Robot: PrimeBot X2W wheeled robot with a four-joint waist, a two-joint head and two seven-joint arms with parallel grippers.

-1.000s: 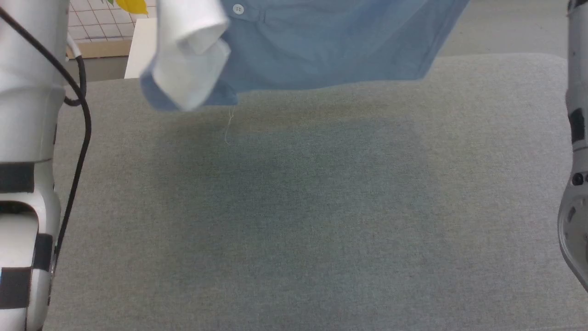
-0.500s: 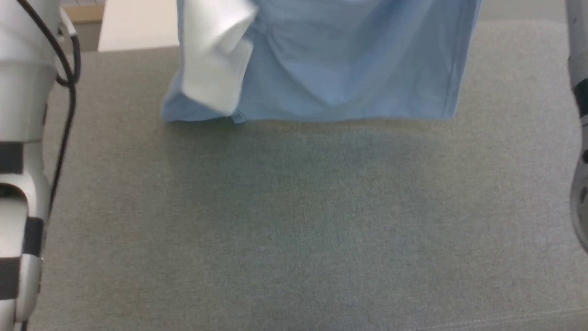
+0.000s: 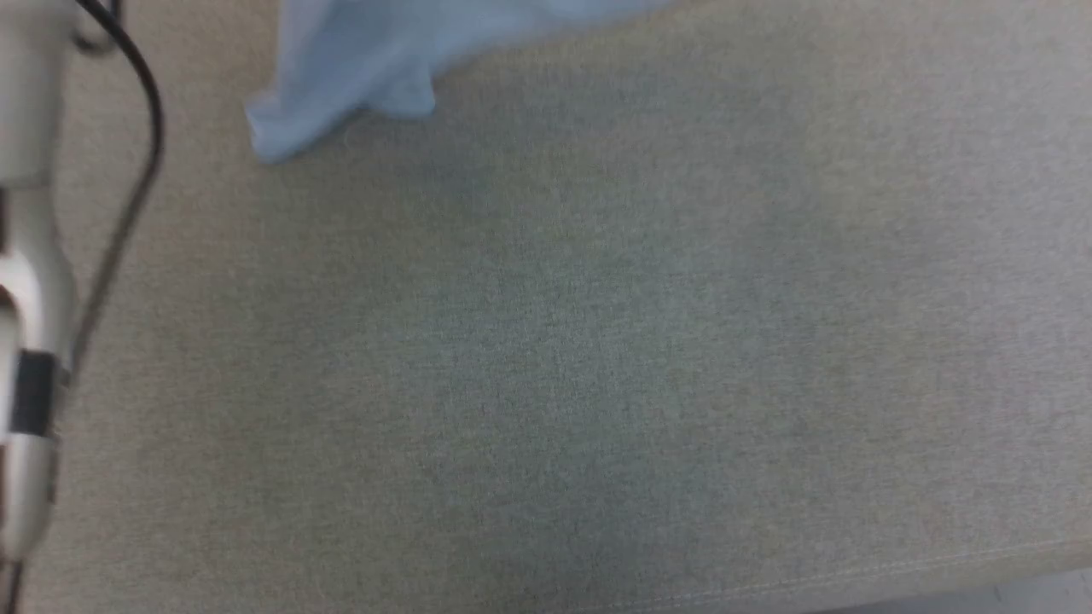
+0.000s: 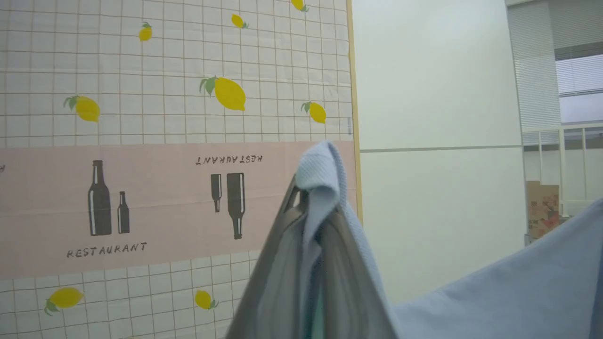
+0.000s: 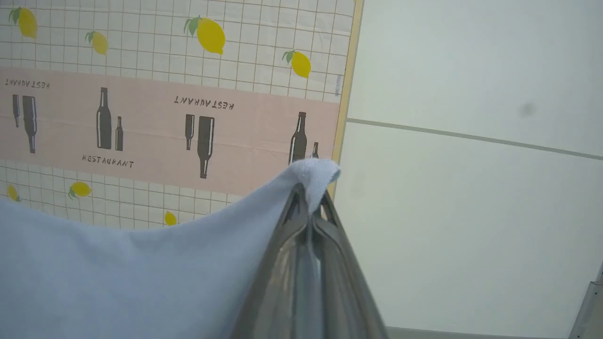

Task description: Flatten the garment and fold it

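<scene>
The light blue garment (image 3: 358, 68) hangs into the top left of the head view, its lower edge above the grey table (image 3: 597, 358). In the left wrist view my left gripper (image 4: 314, 197) is shut on a ribbed edge of the garment (image 4: 325, 174), and more blue cloth (image 4: 518, 292) stretches off to the lower right. In the right wrist view my right gripper (image 5: 312, 195) is shut on another edge of the garment (image 5: 313, 176), with the cloth (image 5: 118, 278) spreading to the lower left. My left forearm (image 3: 26, 281) runs down the head view's left edge.
A black cable (image 3: 128, 196) hangs beside my left forearm. Beyond the grippers stands a wall with a lemon-and-bottle print panel (image 4: 141, 165) and plain white panels (image 5: 471, 188). The table's front edge (image 3: 938, 567) shows at the lower right.
The head view has shifted, so the table now fills more of it. Less of the garment shows, blurred, at the top left; its white patch and my right forearm have left the picture.
</scene>
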